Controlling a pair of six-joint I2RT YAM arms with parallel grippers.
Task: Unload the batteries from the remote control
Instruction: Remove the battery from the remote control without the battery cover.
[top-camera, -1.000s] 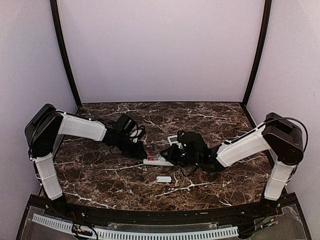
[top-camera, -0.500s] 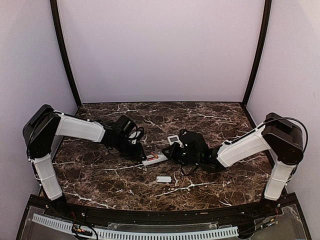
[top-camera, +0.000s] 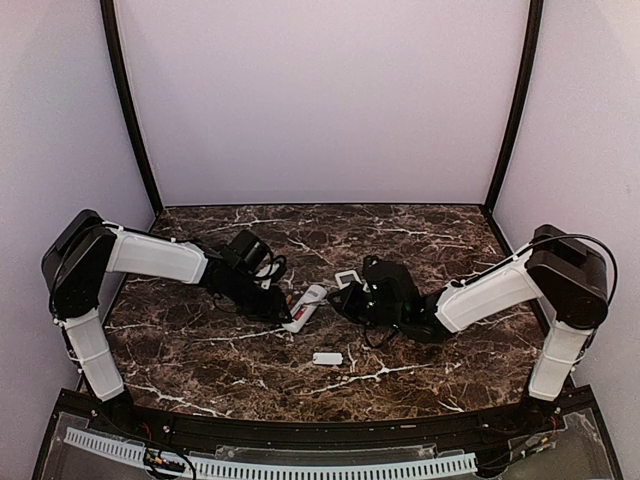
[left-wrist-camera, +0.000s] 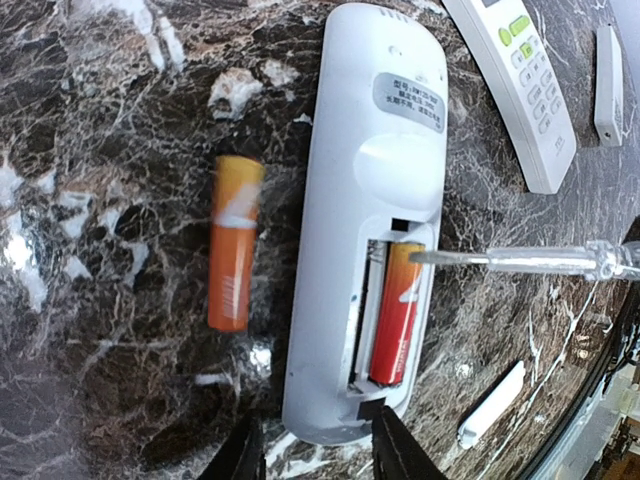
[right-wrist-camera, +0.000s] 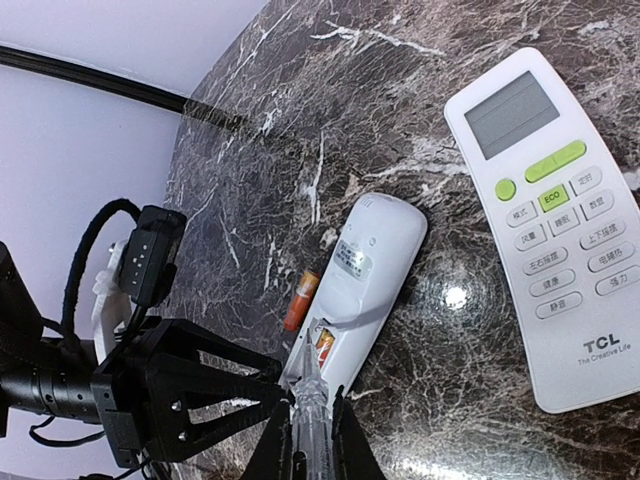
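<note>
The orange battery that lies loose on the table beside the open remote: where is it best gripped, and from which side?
Likely best: grip the loose battery at mid-length, coming straight down from above, one finger on each long side. It lies flat, parallel to the open remote, with bare table on both sides.

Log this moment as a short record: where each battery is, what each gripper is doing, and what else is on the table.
remote: white remote lies back up, battery compartment open
batteries in: seated battery, orange, fills one slot; the other slot is empty
batteries out: loose battery, orange, on the marble table beside the remote
right gripper: shut on a clear-handled screwdriver, tip at the seated battery's end
left gripper: open, fingers either side of the remote's end
also there: TCL remote face up; white battery cover
</note>
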